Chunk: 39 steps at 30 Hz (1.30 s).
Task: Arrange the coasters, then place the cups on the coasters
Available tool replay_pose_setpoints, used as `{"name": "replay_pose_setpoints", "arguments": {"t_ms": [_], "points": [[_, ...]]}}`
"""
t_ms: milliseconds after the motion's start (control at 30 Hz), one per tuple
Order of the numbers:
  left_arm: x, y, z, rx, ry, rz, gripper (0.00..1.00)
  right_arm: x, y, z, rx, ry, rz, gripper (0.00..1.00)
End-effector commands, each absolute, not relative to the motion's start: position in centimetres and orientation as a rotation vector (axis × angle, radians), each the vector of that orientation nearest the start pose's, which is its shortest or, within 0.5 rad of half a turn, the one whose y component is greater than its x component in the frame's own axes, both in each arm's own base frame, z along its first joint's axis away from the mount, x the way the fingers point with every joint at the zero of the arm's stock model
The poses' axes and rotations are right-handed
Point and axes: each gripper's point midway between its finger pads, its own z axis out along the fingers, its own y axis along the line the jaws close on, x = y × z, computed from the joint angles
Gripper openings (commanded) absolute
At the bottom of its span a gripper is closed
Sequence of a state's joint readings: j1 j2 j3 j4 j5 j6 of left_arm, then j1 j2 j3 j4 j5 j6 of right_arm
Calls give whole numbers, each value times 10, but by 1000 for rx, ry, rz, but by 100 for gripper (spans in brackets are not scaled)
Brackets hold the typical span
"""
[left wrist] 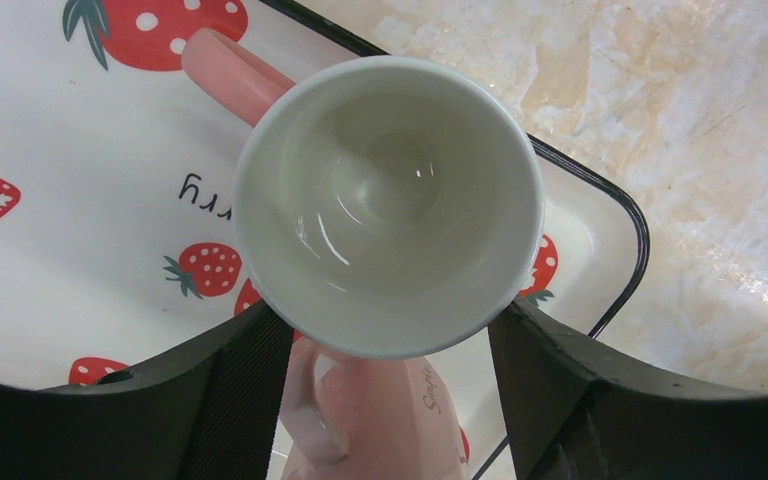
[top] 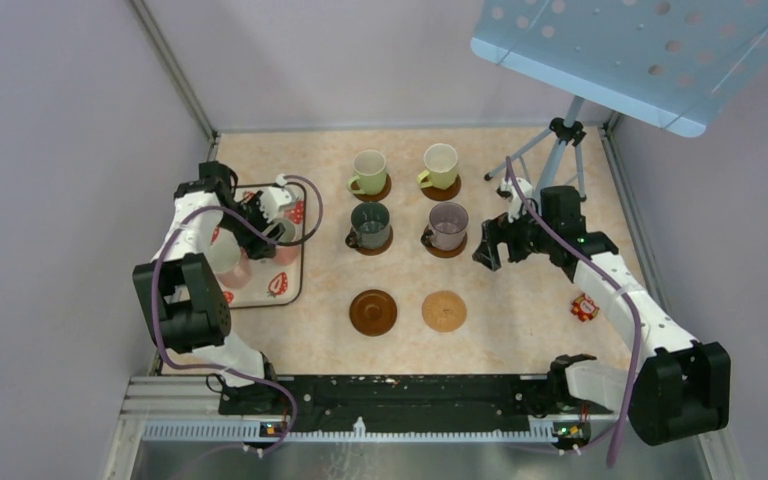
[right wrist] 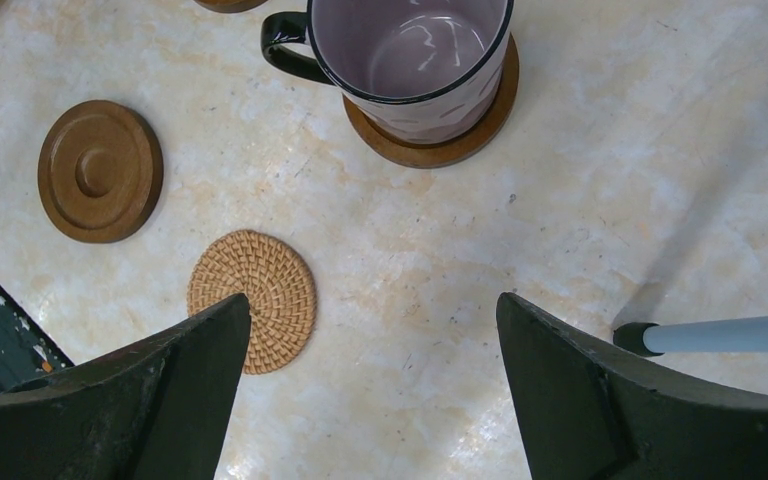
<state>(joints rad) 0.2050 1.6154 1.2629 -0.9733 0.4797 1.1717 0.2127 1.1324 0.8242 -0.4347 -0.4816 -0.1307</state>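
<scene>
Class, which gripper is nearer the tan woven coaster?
Right. The right gripper hangs just beyond the tan coaster; the left gripper is far left, around a pink cup.

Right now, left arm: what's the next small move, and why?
Probably close on the pink cup. The left gripper is still open around it, and the dark coaster and tan coaster both sit bare, waiting for cups.
</scene>
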Motion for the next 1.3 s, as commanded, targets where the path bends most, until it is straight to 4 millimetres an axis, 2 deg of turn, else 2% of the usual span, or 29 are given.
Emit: {"name": "replay_pose_setpoints", "arguments": {"t_ms": [0, 167, 367, 567, 700, 767, 900, 1033, 1267], "points": [[317, 12, 100, 1301, 2317, -382, 75, 286, 139, 155, -643, 2155, 599, 91], [316, 24, 101, 1344, 2342, -336, 77, 286, 139, 156, -645, 2154, 598, 92], [329, 47, 122, 1425, 2280, -223, 84, 285, 140, 157, -649, 2150, 602, 92], [355, 58, 158, 1533, 2167, -154, 87, 283, 141, 156, -665, 2152, 613, 92], [396, 67, 183, 1455, 2122, -61, 87, 283, 141, 155, -665, 2152, 613, 92], [409, 60, 189, 1393, 2122, -122, 85, 283, 140, 155, -664, 2154, 610, 92], [422, 29, 195, 1219, 2161, -298, 82, 284, 140, 153, -666, 2156, 605, 92], [428, 8, 177, 1165, 2237, -290, 84, 285, 140, 152, -666, 2162, 608, 92], [439, -10, 143, 1212, 2305, -170, 84, 286, 141, 150, -668, 2171, 616, 91]]}}
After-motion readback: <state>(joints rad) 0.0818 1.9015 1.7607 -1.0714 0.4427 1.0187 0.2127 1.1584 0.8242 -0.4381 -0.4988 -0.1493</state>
